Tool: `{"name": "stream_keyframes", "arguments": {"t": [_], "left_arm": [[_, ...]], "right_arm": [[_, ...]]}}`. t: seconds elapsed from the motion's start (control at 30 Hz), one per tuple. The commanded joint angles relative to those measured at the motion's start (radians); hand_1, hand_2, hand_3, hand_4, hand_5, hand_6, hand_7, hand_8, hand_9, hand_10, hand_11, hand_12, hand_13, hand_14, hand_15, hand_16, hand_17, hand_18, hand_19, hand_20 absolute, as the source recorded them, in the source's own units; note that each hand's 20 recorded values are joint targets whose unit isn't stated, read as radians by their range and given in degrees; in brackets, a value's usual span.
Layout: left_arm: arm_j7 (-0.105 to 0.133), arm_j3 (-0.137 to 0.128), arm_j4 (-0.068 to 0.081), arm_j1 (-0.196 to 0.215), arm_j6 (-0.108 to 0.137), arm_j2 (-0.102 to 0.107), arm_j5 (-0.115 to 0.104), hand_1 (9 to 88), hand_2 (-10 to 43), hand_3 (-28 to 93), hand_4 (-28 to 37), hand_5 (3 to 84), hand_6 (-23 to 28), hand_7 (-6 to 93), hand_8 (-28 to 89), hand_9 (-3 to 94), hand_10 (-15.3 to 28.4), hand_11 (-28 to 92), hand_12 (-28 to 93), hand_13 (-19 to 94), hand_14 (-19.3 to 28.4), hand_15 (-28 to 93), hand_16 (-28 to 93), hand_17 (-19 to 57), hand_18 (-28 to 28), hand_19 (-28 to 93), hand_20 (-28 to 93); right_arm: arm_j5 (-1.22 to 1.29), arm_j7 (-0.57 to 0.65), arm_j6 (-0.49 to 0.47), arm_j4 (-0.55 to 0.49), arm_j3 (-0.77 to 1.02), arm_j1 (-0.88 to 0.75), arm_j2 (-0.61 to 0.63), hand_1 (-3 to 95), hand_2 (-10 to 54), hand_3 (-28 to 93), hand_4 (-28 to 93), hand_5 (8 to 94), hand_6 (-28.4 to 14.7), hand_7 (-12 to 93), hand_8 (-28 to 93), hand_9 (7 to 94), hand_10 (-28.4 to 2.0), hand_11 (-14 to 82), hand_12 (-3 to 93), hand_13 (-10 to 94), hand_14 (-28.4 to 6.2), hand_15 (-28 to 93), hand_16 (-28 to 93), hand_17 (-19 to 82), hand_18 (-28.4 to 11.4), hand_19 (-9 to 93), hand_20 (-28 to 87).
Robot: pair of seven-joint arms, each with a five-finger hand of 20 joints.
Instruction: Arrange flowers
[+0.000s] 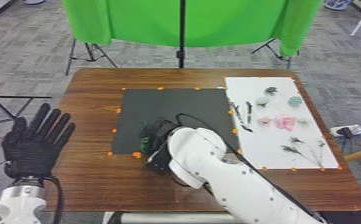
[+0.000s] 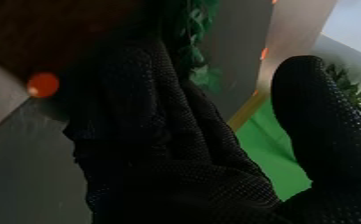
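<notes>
Head view: a dark-green leafy sprig [image 1: 144,134] lies on the black mat [image 1: 181,102] beside the right hand [image 1: 158,145], its fingers partly closed, while the left hand's [image 1: 34,150] are straight. Arranging seems barely begun; a ruffled pink flower [image 1: 285,121], pale blooms [image 1: 295,101] and wispy stems [image 1: 291,149] lie on the white sheet [image 1: 256,152].

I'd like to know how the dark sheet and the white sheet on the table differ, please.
The dark sheet is wider, while the white sheet is narrower and reaches nearer the table's far edge. The dark sheet bears greenery near the right hand; the white sheet holds several separate pieces, including a pink flower. Both lie on the brown table with orange marks along their edges.
</notes>
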Motion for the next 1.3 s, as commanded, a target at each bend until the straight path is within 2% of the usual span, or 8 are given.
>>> {"name": "stream_keyframes", "arguments": {"t": [0.03, 0.33, 0.43, 0.53, 0.63, 0.7, 1.0, 1.3], "left_arm": [[-0.024, 0.017, 0.012, -0.008, 0.009, 0.005, 0.0, 23.5, 11.8, 77, -28.3, 41.6, 6.8, 8.8, -8, 34.4, 12.4, 11, 11, 26, 12.8, 19, -2, -3.5, 11.9, 20, 14], [0.002, -0.014, 0.006, 0.022, -0.012, -0.023, 0.0, 23.5, 11.9, 77, -28.3, 41.6, 6.8, 8.9, -8, 34.4, 12.5, 11, 11, 26, 12.9, 19, -2, -3.3, 11.8, 20, 14], [0.004, -0.017, 0.001, 0.026, -0.01, -0.029, -0.003, 23.5, 11.9, 77, -28.3, 41.6, 6.7, 8.8, -8, 34.4, 12.5, 11, 11, 26, 12.9, 19, -2, -3.2, 11.8, 20, 14], [0.001, -0.022, -0.006, 0.031, -0.028, -0.031, 0.013, 23.6, 11.9, 77, -28.3, 41.4, 6.4, 9.2, -8, 34.4, 12.3, 11, 11, 26, 12.9, 20, -2, -3.3, 11.8, 20, 14], [0.006, -0.03, -0.011, 0.037, -0.029, -0.033, 0.024, 23.6, 11.8, 77, -28.3, 41.5, 6.4, 9.2, -8, 34.4, 12.2, 11, 11, 26, 12.9, 20, -2, -3.3, 11.9, 20, 14], [0.007, -0.033, -0.013, 0.039, -0.032, -0.037, 0.024, 23.6, 11.9, 77, -28.3, 41.5, 6.4, 9.3, -8, 34.4, 12.2, 11, 11, 26, 13.0, 20, -2, -3.3, 11.8, 20, 14], [0.026, -0.045, -0.02, 0.056, -0.03, -0.05, 0.027, 23.6, 11.9, 77, -28.3, 41.6, 6.5, 9.0, -8, 34.4, 12.2, 11, 11, 26, 12.9, 20, -2, -3.4, 11.9, 20, 14], [0.033, -0.047, -0.03, 0.077, -0.028, -0.06, 0.025, 23.9, 11.7, 77, -28.3, 41.8, 6.0, 9.3, -8, 34.5, 12.1, 12, 11, 26, 12.8, 20, -2, -3.4, 11.9, 20, 14]], "right_arm": [[-0.032, 0.013, 0.044, 0.019, -0.003, -0.026, -0.03, 27.6, 6.3, 74, -18, 44.5, -17.5, 1, -8, 63.4, -26.8, 14.4, 14.4, 62, -21.9, 68, 21, 33, -28.4, 91, 38], [-0.074, -0.01, 0.093, -0.049, 0.053, -0.031, 0.052, 27.5, 6.3, 75, -18, 44.9, -17.9, 1, -8, 62.2, -27.7, 12.7, 13.1, 64, -21.6, 65, 19, 34, -28.4, 91, 36], [-0.007, -0.049, 0.029, -0.121, 0.164, -0.058, 0.112, 27.6, 6.2, 75, -18, 45.9, -16.4, 1, -8, 60.8, -27.7, 12.0, 12.9, 63, -21.8, 64, 19, 34, -28.4, 91, 36], [-0.107, -0.101, 0.062, -0.194, 0.241, -0.102, 0.201, 28.0, 6.3, 74, -19, 49.3, -15.1, 2, -8, 59.7, -27.7, 11.6, 13.0, 62, -22.0, 63, 19, 33, -28.4, 91, 35], [-0.155, -0.148, 0.078, -0.243, 0.347, -0.168, 0.289, 29.0, 5.1, 74, -19, 51.8, -14.6, 3, -8, 58.2, -27.3, 11.2, 13.1, 61, -22.1, 62, 18, 32, -28.4, 91, 34], [-0.078, -0.206, -0.018, -0.271, 0.488, -0.243, 0.34, 29.7, 4.4, 74, -19, 52.5, -14.5, 4, -8, 55.9, -26.5, 11.4, 13.5, 57, -22.2, 62, 18, 30, -28.4, 90, 34], [-0.326, -0.182, -0.059, -0.296, 0.846, -0.548, 0.513, 38.0, -7.6, 75, -22, 52.9, -12.6, 6, -9, 49.8, -23.6, 10.7, 13.9, 49, -21.0, 60, 16, 25, -26.9, 87, 35], [-0.418, -0.128, -0.145, -0.3, 0.981, -0.712, 0.551, 39.4, -9.5, 72, -28, 55.7, -10.7, 8, -10, 50.3, -21.3, 10.3, 14.3, 48, -20.0, 59, 17, 24, -27.0, 85, 40]]}}
